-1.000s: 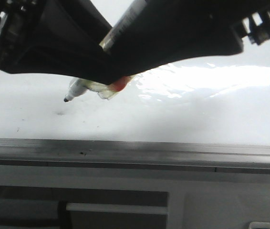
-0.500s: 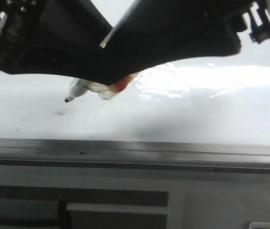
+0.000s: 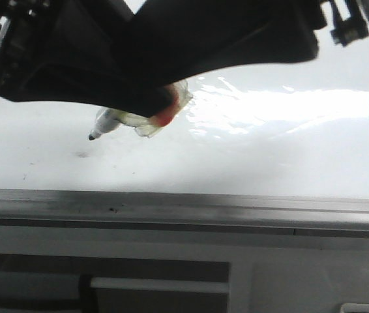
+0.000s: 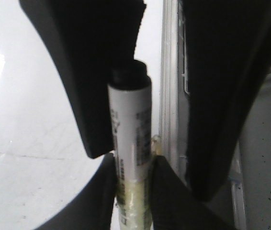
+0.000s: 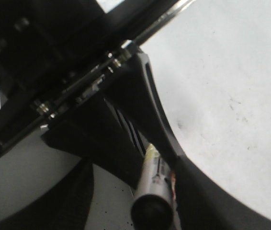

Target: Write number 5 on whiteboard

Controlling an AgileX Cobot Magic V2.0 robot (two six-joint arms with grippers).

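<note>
A white marker, taped yellowish and red near its black tip, points down-left just above the glossy whiteboard. My left gripper is shut on the marker's barrel. My right gripper is open, its two fingers on either side of the marker's black rear end. That end lies close against one finger, with a gap to the other. In the front view both dark arms overlap above the marker and hide its upper barrel. The number 5 is out of view.
A grey metal edge rail runs along the board's near side, with a grey frame below it. A bright wrinkled glare patch lies at the right. Faint dark specks mark the board under the tip.
The right arm has moved left and slightly up over the marker, covering the upper barrel that showed a second ago. The marker tip and the left arm have stayed put.
</note>
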